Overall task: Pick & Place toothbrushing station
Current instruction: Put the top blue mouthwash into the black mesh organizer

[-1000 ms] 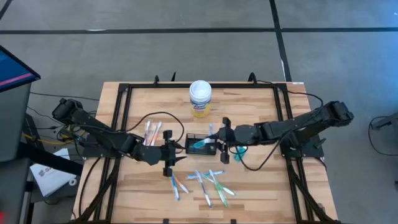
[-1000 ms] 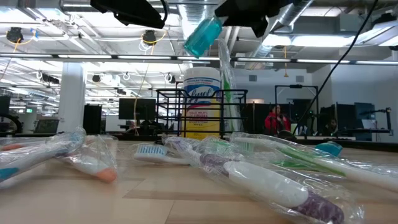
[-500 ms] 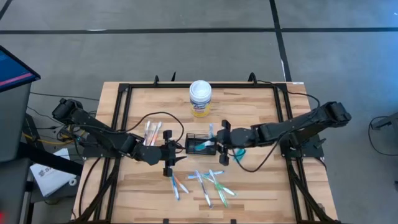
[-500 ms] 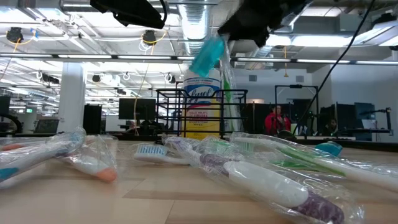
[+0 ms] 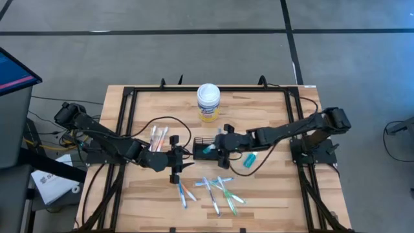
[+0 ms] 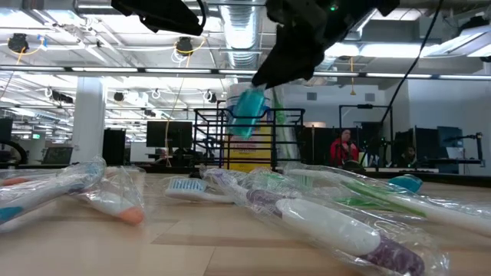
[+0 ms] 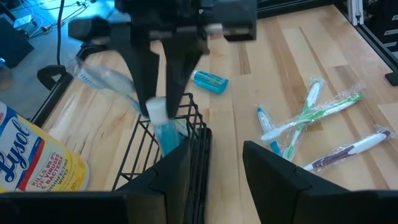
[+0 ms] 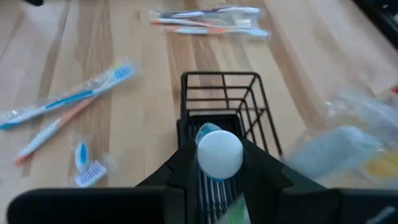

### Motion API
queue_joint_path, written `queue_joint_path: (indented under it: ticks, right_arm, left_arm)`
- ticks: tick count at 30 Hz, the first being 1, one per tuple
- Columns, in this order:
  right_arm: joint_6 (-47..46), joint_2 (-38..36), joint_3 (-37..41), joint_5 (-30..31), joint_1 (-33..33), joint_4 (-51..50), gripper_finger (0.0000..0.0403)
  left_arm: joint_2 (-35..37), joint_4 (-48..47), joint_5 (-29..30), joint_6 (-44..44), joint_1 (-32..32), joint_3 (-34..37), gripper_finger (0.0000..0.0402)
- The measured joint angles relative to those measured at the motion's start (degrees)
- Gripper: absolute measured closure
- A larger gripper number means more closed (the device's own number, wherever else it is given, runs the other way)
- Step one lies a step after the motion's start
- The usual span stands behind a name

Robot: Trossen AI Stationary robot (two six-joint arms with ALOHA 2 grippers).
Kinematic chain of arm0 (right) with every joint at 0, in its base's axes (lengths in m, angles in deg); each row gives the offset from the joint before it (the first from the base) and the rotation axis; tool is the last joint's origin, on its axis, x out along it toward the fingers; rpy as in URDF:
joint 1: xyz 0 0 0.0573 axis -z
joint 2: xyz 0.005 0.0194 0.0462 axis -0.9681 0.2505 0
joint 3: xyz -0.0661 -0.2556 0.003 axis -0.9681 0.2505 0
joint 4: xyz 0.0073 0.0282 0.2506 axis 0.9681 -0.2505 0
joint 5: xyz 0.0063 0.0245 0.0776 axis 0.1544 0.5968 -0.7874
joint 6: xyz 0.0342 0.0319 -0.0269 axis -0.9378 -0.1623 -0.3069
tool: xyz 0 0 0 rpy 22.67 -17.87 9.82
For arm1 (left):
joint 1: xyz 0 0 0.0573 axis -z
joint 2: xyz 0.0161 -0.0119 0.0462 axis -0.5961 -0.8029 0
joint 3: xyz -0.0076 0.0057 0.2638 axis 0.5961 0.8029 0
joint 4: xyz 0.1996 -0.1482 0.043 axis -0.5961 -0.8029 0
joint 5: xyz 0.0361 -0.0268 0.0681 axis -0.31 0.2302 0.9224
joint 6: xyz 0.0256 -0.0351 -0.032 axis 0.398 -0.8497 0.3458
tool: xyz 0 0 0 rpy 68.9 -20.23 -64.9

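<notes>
Wooden desk (image 5: 259, 194) lay below, holder (image 5: 206, 149) mid-desk between my hands. Right hand (image 5: 220, 148), clamped on a teal brush (image 6: 247, 113), hovered over its rim; I judged it might snag. Left hand (image 5: 176, 160) stood apart beside it.

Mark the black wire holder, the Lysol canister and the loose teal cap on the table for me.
black wire holder (image 8: 221, 93): right wrist view, on its far end wall.
Lysol canister (image 5: 208, 96): high view, on the white lid.
teal cap (image 7: 210, 81): left wrist view, on its middle, lying on the wood.
</notes>
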State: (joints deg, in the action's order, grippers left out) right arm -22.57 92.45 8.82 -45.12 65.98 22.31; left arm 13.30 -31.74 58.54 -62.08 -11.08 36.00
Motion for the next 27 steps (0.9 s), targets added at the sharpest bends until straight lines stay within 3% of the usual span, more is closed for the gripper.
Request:
queue_joint_path:
  ticks: [9,20,27]
  right_arm:
    - [0.5,5.3,-4.3,-1.9,0.0,-2.6,0.0321]
    - [0.0,5.6,-4.4,-2.9,-0.1,-2.8,0.0320]
    - [-1.0,6.6,-4.5,-3.1,-0.2,-3.4,0.0294]
  left_arm:
    - [0.0,0.0,-1.0,-0.2,0.0,0.0,0.0259]
    - [0.0,0.0,-1.1,-0.2,0.0,0.0,0.0259]
    - [0.0,0.0,-1.1,-0.2,0.0,0.0,0.0259]
